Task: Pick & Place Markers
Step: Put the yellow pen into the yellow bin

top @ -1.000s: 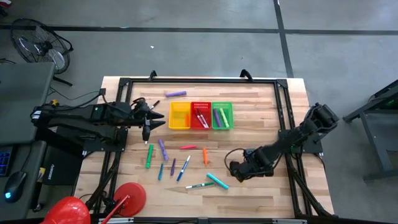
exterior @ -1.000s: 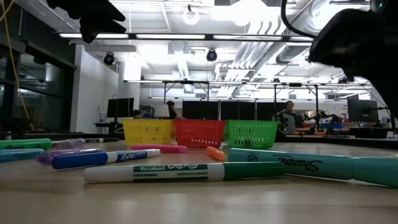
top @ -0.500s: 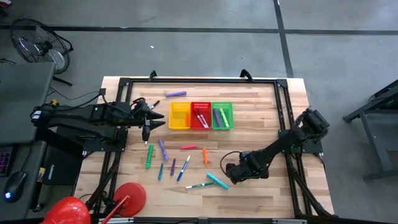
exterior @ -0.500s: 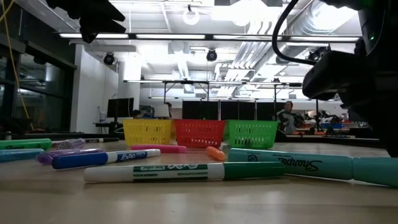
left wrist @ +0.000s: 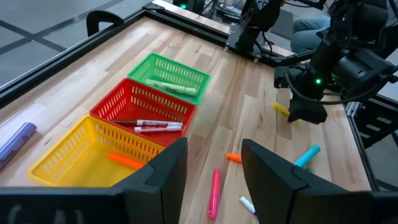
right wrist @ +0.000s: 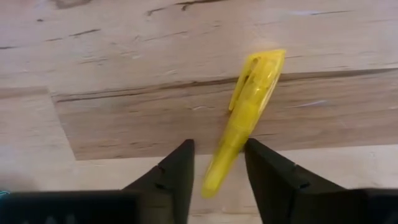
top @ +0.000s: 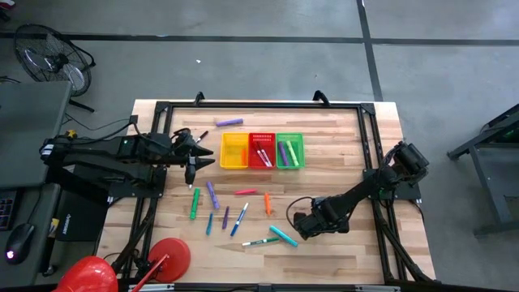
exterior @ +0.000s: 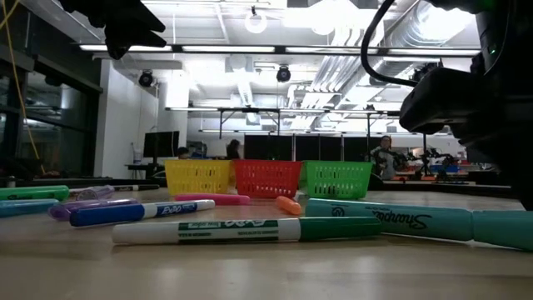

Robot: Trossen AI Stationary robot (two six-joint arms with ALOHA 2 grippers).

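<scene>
Left gripper (top: pixel 193 161): hangs above the table beside the yellow basket (top: pixel 233 151), fingers parted with nothing between them; this arm waits.
Baskets: yellow, red basket (top: pixel 261 150) and green basket (top: pixel 289 150) in a row; the red and green ones already hold markers.
Loose markers (top: pixel 227 212): scattered on the table (top: pixel 340 138) in front of the baskets, well apart from the left gripper.
Writing: low view shows "EXPO" on a blue-capped marker (exterior: pixel 137 211) and "Sharpie" on a teal marker (exterior: pixel 400 219).
Yellow marker (right wrist: pixel 244 117): lies on the wood, its near end between the right gripper's fingers, long axis running away from them, slightly slanted.
Right gripper (right wrist: pixel 219 171): low over the table, jaws apart astride that end, not visibly clamped; clearly the nearer arm.
</scene>
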